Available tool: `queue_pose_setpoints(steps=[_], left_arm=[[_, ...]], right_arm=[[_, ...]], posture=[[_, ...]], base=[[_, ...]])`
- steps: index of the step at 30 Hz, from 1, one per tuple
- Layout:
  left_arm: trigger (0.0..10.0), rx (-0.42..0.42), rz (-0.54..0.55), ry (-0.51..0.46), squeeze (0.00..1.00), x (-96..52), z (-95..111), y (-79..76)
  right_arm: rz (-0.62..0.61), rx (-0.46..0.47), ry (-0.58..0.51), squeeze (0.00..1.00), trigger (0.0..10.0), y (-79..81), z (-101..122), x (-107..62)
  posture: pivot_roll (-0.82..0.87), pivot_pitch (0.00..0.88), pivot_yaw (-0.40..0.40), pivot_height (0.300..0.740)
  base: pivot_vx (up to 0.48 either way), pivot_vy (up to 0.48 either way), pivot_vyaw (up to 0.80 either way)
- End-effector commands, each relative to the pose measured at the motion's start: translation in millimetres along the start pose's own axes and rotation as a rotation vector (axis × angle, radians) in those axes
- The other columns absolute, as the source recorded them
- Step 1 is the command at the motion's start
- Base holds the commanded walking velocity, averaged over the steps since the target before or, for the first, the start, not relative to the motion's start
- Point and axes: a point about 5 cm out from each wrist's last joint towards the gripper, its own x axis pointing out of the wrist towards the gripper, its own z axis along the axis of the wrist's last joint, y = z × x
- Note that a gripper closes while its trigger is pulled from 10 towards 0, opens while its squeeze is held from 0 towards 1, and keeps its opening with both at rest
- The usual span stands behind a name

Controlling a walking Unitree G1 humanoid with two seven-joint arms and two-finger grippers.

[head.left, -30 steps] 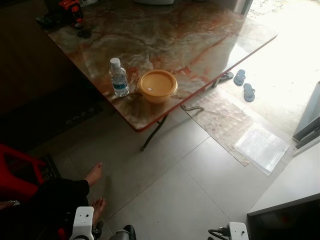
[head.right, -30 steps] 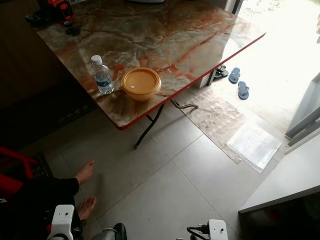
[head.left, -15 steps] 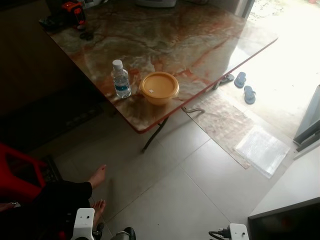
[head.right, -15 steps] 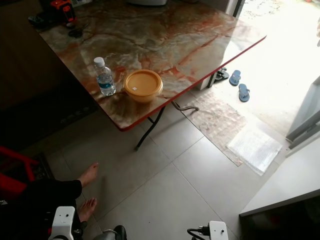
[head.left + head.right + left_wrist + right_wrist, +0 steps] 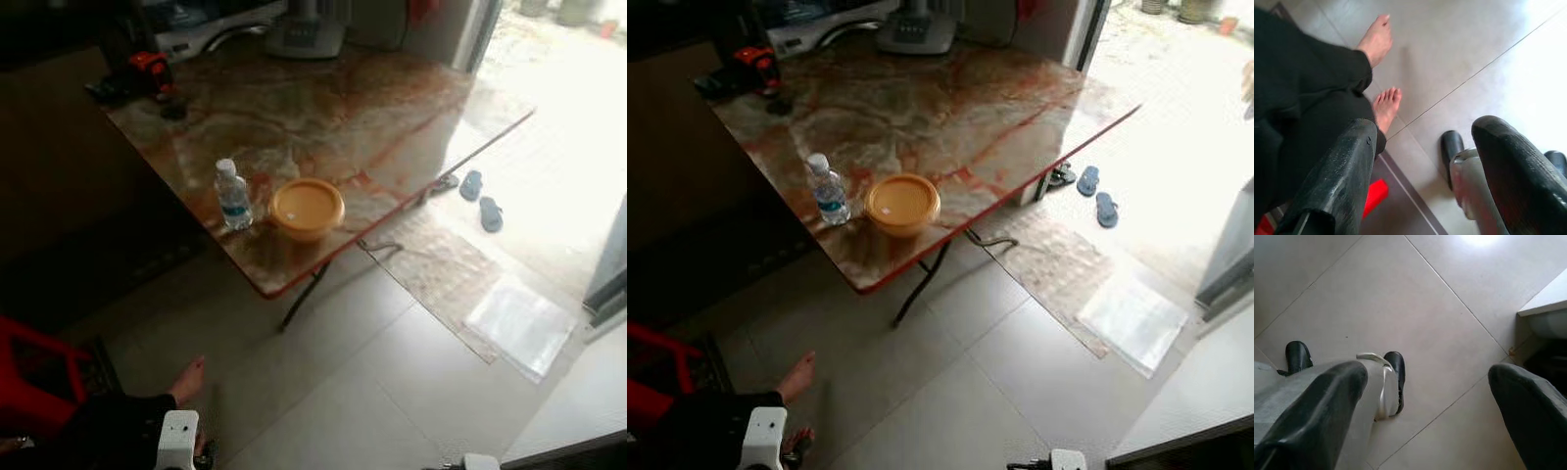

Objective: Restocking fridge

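Table (image 5: pixel 392 108) farther off than before, water bottle (image 5: pixel 232 195) beside yellow bowl (image 5: pixel 307 208).

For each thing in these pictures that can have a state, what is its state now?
Water bottle: upright on the table, cap on.
Yellow bowl: upright beside the bottle, lid on.
Table: standing, legs unfolded.
Sandals: lying on the floor, nobody wearing them.
Person's feet: bare, resting on the tiles.
Left gripper: open, holding nothing.
Right gripper: open, holding nothing.
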Motion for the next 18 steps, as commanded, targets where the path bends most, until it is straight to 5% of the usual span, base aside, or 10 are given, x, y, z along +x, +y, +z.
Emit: queue_pose_setpoints(steps=[1, 12, 18], left_arm=[[10.0, 0.000, 0.004, 0.033, 0.00, -2.9, -9, 1.5], [10.0, -0.002, 0.009, 0.021, 0.00, -2.0, -6, 1.8], [10.0, -0.011, 0.015, -0.027, 0.00, 0.5, 4, 1.0]], right_arm=[[0.016, 0.013, 0.026, 0.00, 10.0, 6.3, -7, -0.3], [0.016, 0.009, 0.023, 0.00, 10.0, 6.2, -6, -0.1], [0.022, -0.003, 0.012, 0.00, 10.0, 6.7, -4, 0.3]], posture=[[-0.12, 0.146, -0.024, 0.740], [-0.12, 0.176, -0.025, 0.740], [-0.11, 0.191, -0.026, 0.740]], base=[[0.255, 0.000, 0.00], [0.251, 0.000, 0.00], [0.000, 0.000, 0.20]])
